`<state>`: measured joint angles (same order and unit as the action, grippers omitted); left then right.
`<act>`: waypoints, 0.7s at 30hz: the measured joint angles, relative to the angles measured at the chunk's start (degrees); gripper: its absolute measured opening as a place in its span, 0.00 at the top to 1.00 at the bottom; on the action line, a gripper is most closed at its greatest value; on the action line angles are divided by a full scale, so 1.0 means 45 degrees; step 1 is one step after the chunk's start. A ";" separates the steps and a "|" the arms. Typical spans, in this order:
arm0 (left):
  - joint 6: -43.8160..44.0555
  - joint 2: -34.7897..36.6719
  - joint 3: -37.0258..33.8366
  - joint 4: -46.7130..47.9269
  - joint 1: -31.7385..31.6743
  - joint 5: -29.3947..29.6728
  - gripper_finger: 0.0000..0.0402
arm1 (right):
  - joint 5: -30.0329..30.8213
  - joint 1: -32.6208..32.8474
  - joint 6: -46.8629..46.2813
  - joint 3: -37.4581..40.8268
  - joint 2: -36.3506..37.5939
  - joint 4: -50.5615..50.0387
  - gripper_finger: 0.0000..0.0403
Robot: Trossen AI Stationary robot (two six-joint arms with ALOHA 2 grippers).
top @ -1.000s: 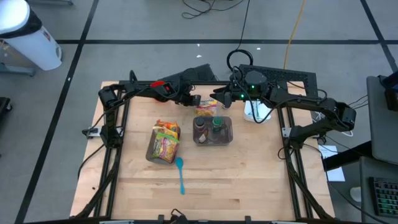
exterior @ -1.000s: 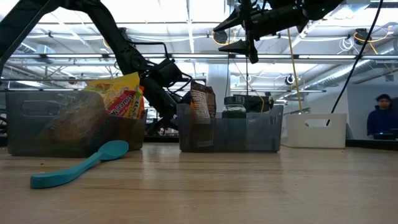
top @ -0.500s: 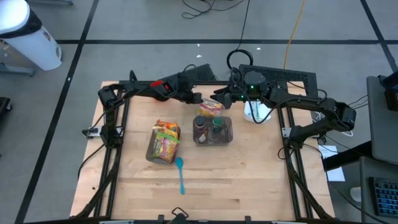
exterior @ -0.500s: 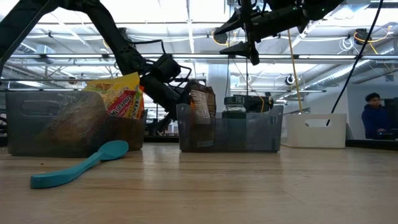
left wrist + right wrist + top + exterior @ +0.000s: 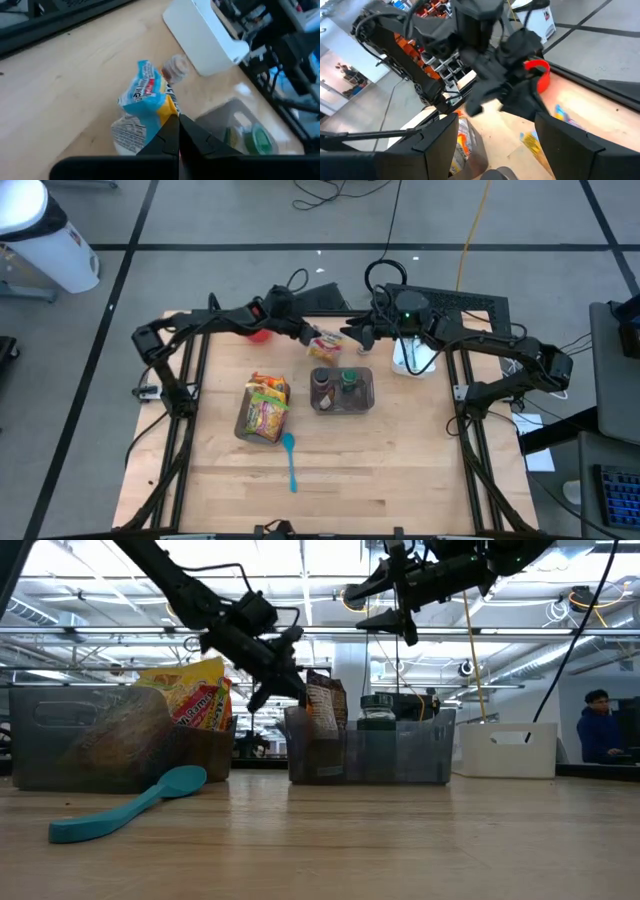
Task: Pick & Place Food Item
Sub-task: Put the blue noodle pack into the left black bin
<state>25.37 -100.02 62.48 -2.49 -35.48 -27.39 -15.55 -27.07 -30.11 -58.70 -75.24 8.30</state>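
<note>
Reaching over the table's far edge, the left claw (image 5: 175, 131) pinches a snack packet (image 5: 145, 100) aloft.

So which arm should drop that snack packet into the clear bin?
Right. The left pincer is shut on the snack packet, just behind the clear bin. The right pincer hangs open and empty.
</note>
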 joint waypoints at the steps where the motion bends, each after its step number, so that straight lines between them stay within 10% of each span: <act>1: -0.0257 0.0225 0.0000 0.0348 0.0000 0.0010 1.00 | -0.0146 -0.0048 0.0155 0.0000 0.0000 0.0003 0.36; 11: -0.2059 0.1949 0.0420 0.2298 0.0045 -0.1047 1.00 | -0.1278 -0.0279 0.1103 -0.0003 0.0000 -0.0005 0.36; 21: -0.6172 0.1872 0.5401 0.8213 0.0820 -0.0487 1.00 | -0.1731 -0.0044 0.3352 -0.1540 0.0000 -0.3275 0.36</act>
<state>-2.41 -91.59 86.78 34.47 -31.79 -29.58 -23.34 -27.27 -15.03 -65.63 -75.24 -6.44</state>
